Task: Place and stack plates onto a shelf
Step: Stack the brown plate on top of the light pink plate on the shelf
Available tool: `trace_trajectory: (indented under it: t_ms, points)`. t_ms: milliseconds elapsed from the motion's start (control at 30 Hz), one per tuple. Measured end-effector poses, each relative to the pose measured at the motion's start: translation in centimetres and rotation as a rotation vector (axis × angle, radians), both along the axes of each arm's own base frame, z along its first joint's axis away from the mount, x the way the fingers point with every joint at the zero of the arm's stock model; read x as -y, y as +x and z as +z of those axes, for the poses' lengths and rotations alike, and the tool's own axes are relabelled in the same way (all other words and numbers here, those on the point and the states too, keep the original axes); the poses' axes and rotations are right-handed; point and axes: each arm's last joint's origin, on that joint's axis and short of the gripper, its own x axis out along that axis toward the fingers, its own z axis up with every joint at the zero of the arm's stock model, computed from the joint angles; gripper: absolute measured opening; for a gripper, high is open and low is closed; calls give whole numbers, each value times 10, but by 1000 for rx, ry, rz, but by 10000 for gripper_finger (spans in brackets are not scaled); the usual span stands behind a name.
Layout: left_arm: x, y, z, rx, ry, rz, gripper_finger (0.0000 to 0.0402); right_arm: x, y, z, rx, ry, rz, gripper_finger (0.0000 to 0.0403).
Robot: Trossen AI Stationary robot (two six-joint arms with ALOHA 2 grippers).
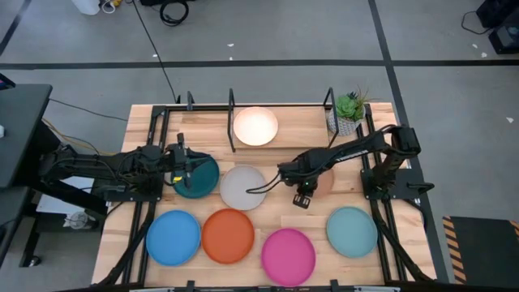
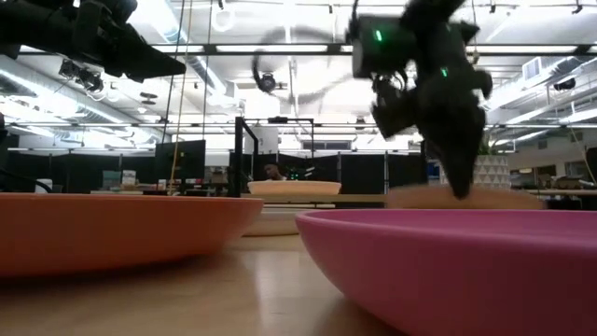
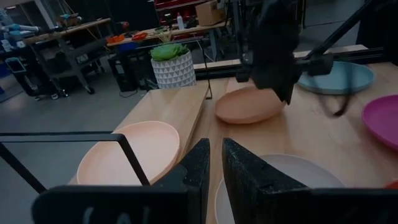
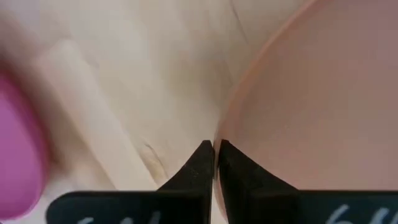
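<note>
On the bench [image 1: 146, 122] the shelf [image 1: 231, 122] already holds the cream plate [image 1: 255, 125]; I have the right gripper [image 4: 215, 163] fingers pinching the terracotta plate [image 3: 249, 104] rim to lift it there, while the left gripper [image 3: 216, 180], fingers pressed together, waits above the dark teal plate [image 1: 203, 180].

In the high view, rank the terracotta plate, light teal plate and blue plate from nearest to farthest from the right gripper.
From the right gripper:
1. Terracotta plate, right at the jaws, mostly hidden beneath the arm.
2. Light teal plate, front right of the table.
3. Blue plate, front left, clearly farthest.
</note>
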Motion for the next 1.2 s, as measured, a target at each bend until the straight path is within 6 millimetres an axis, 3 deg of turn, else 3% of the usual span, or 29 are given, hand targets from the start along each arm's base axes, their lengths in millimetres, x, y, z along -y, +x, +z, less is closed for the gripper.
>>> trace_trajectory:
  t_ms: [333,567,867,1067,1200]
  points:
    - [0,0,0,0,-2,0,50,-21,29,71,189,-163,246,21]
    - [0,0,0,2,-7,1,50,-20,39,99,280,-373,343,21]
    - [0,0,0,7,-6,1,50,28,51,104,361,-470,358,20]
    - [0,0,1,11,-6,2,50,68,49,104,343,-503,326,20]
    - [0,0,3,37,-5,2,50,84,50,106,367,-536,343,20]
